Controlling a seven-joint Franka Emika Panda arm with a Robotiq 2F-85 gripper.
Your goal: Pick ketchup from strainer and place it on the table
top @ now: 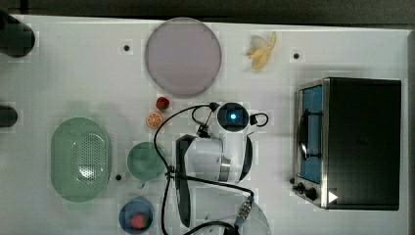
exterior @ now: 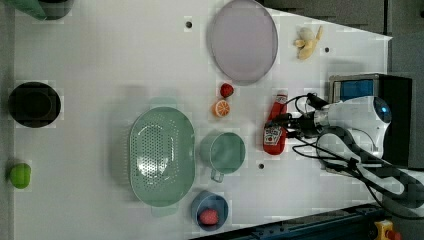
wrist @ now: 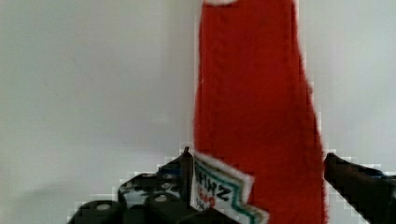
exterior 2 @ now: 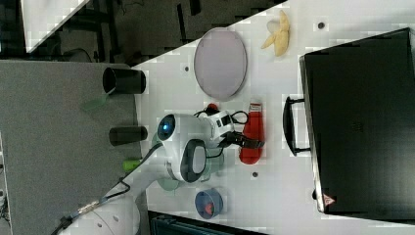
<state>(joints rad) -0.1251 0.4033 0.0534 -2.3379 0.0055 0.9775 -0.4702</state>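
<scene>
The ketchup (exterior: 274, 134) lies flat on the white table (exterior: 100, 60), between the round green bowl and the toaster oven, with its white cap toward the lilac plate. My gripper (exterior: 281, 126) is down over its middle. In the wrist view the fingers (wrist: 348, 175) stand either side of the red bottle (wrist: 257, 93), and a gap shows on one side, so the gripper (wrist: 261, 163) is open. The right view shows the bottle (exterior 2: 252, 128) under the gripper (exterior 2: 251, 139). The pale green strainer (exterior: 137, 150) sits apart at the left view's middle, holding nothing.
A toaster oven (top: 359, 142) stands on the top view's right. A lilac plate (top: 182, 56), a peeled banana (top: 262, 51), a strawberry (top: 162, 103) and an orange slice (top: 154, 120) lie nearby. A green bowl (top: 146, 160) and a blue bowl (top: 136, 215) sit beside the strainer (top: 61, 147).
</scene>
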